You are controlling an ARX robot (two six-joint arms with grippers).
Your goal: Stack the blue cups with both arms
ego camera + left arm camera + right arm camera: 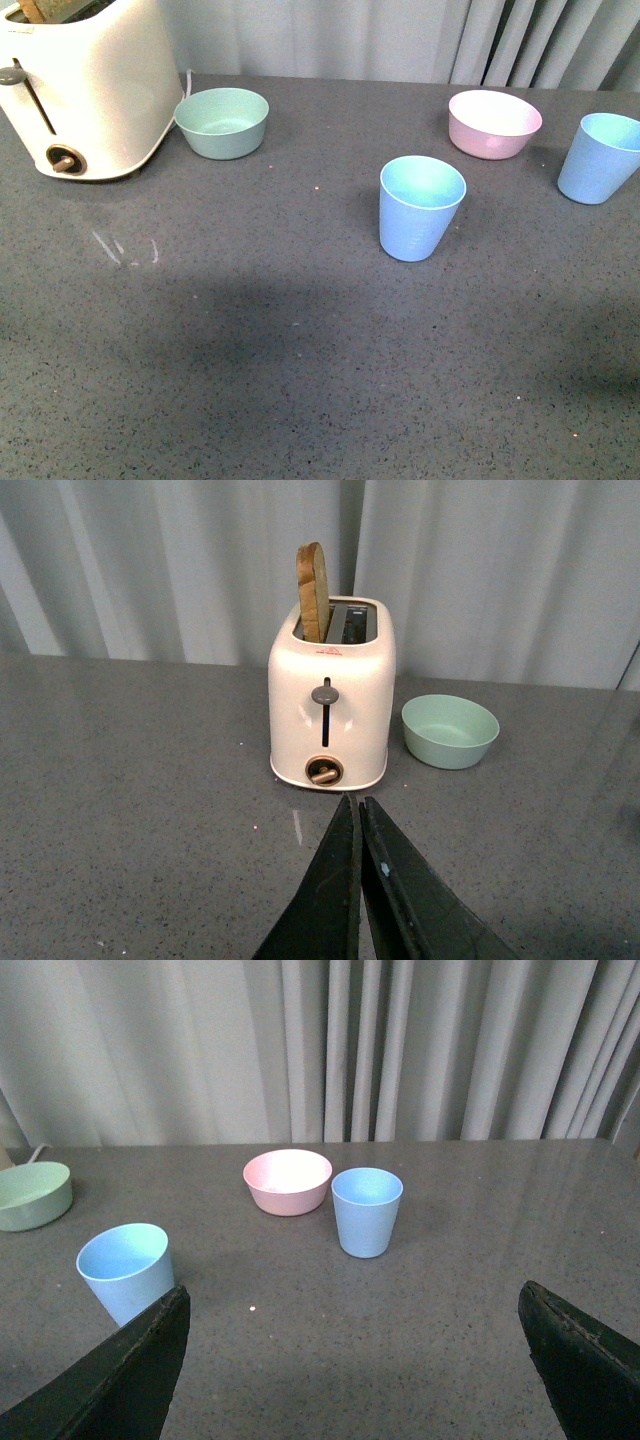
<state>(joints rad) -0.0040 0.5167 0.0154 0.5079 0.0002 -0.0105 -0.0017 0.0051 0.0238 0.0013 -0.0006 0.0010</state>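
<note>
Grey counter (300, 380): both blue cups (126, 1268) (367, 1212) ahead of wide-open, empty right gripper (352, 1290); left gripper (358, 810) closed, empty.

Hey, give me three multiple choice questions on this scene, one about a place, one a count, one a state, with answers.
1. What stands right beside the toaster? A) a pink bowl B) a blue cup C) the mint green bowl
2. How many blue cups are on the table? A) one B) two C) three
3. How is the right gripper? A) open and empty B) shut on a cup C) shut on a bowl
Answers: 1 C, it sits by the toaster's side; 2 B, one mid-table, one far right; 3 A, its fingers are wide apart, nothing between.
</note>
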